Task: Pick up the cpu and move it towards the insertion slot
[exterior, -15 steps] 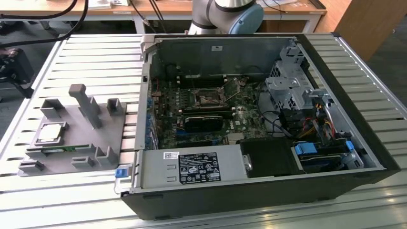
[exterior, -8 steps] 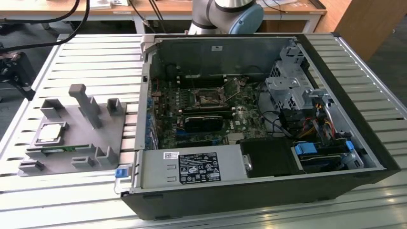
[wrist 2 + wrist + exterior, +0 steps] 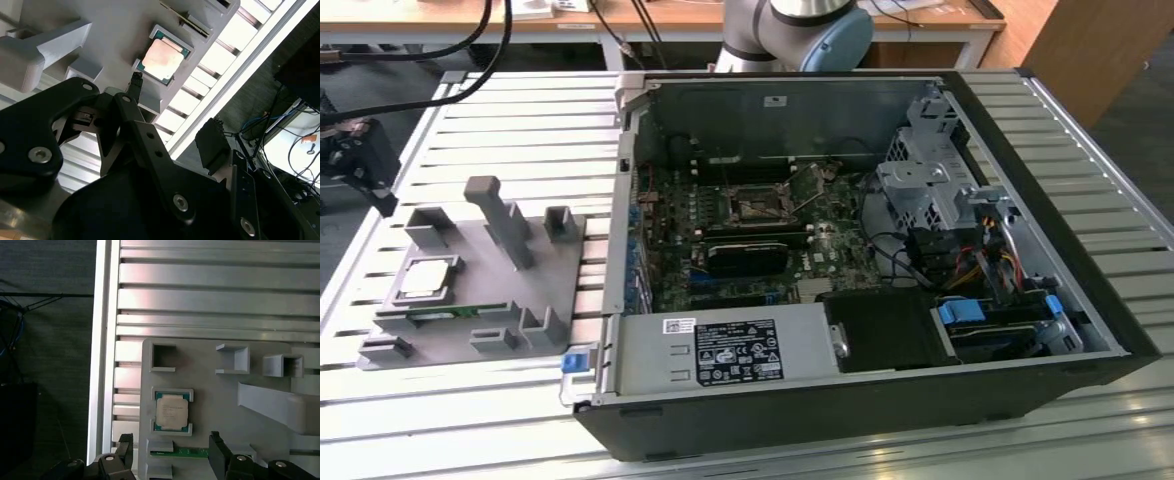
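Lying silver face up in its cradle, the one cpu (image 3: 171,411) is untouched on the single grey holder (image 3: 210,390), so the pick-up looks to be only at the approach. One tool (image 3: 170,439) hangs near it, its two fingers spread wide and gripping nothing. By my judgement, a grasp calls for straddling the chip's edges squarely. One green memory stick (image 3: 180,453) lies just beside the cpu. One insertion slot (image 3: 758,208) sits well apart, inside the open computer case (image 3: 854,410) on the counter (image 3: 494,130).
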Action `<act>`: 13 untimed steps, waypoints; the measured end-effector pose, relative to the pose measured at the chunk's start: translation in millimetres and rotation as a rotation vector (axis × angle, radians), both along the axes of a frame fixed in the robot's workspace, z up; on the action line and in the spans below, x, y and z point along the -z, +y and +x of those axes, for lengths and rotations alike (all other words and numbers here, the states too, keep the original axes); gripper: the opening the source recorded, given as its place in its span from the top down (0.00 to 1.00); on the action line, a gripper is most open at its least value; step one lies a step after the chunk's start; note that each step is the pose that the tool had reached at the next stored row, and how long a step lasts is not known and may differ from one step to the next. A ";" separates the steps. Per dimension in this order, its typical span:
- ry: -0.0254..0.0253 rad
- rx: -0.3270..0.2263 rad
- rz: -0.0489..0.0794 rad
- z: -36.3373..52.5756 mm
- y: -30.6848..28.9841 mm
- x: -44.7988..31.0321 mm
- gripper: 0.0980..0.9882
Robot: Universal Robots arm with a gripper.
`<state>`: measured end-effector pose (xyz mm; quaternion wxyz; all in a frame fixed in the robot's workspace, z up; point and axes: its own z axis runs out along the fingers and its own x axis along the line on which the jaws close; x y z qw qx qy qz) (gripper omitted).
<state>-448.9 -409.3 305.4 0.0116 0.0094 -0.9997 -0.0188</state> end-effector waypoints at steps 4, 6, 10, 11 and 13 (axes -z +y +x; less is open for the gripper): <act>0.0039 0.000 0.000 0.0 0.0 3.8 0.32; 0.0066 0.000 0.000 0.0 0.0 5.0 0.32; 0.0077 0.000 0.000 0.0 -0.5 7.8 0.32; 0.0078 0.000 0.000 0.0 -0.5 8.7 0.32; 0.0078 0.000 0.000 0.0 -0.5 10.5 0.32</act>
